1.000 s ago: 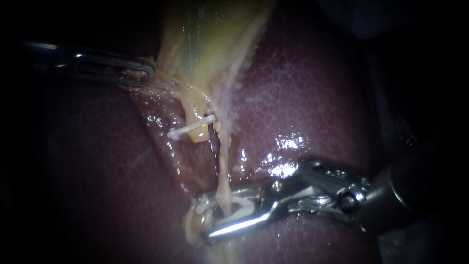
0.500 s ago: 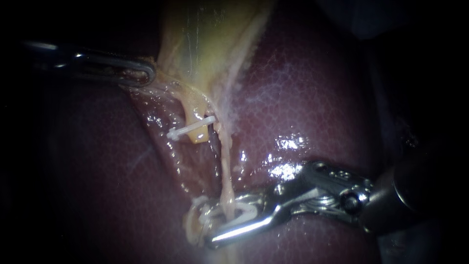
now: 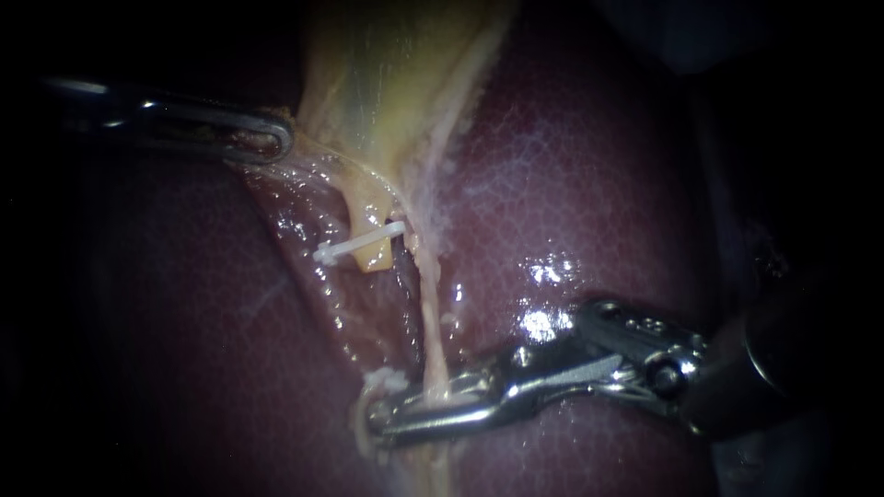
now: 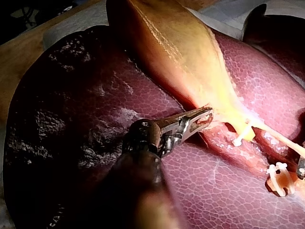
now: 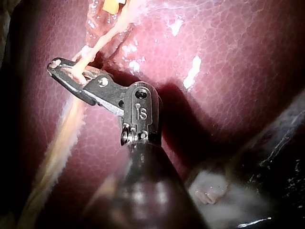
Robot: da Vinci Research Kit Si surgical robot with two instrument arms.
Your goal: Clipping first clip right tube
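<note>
The right tube (image 3: 425, 313) is a thin pale strand running down from the yellow gallbladder (image 3: 396, 83) over the dark red liver (image 3: 571, 184). My right instrument (image 3: 382, 421) comes in from the lower right, its jaws shut on this tube low down. In the right wrist view the same jaws (image 5: 58, 67) pinch the strand (image 5: 102, 40). A white clip (image 3: 359, 243) sits across the short yellow stub to the left of the tube. My left instrument (image 3: 272, 138) is shut on the gallbladder's lower edge, as the left wrist view (image 4: 204, 116) also shows.
A second white clip (image 4: 279, 177) on a small orange stump lies close to my right instrument's jaw tips, showing as a white clump (image 3: 387, 379) in the endoscope view. Wet glistening liver surrounds the work. Pale cloth (image 5: 209, 188) lies beside the right shaft.
My right instrument's jaws have shut on the right tube; the white clip that lay open between them is now squeezed and mostly hidden. The left instrument has not moved.
</note>
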